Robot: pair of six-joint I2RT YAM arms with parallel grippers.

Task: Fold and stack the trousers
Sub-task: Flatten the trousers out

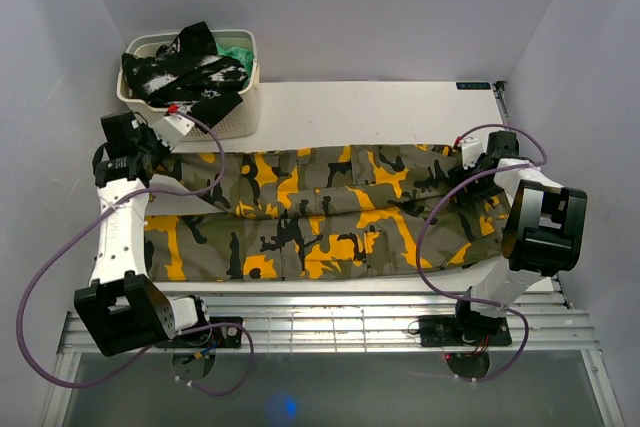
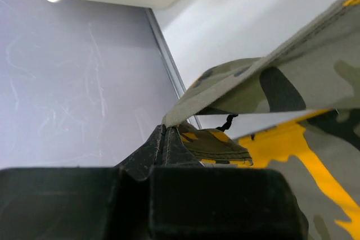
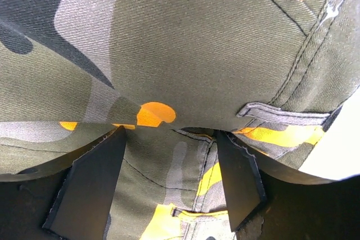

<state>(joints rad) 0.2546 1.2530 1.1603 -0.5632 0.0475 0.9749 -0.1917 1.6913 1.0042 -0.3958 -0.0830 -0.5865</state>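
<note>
Trousers (image 1: 320,212) looked soft, limp; corner edges judged the best hold. Left pincer (image 2: 164,139) was clamped on their edge; right pincer (image 3: 170,136) gaped apart.

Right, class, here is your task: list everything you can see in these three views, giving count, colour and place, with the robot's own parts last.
trousers: one, olive, black and yellow-orange camouflage, spread across the table
basket: one, white, far left of the table
mottled garment: one, black and white, heaped in the basket, hanging over its rim
green cloth: one, green, in the basket's right side
table: one, white
left gripper: one, black, pinching the trousers' far-left corner
right gripper: one, black, jaws apart at the trousers' right end
</note>
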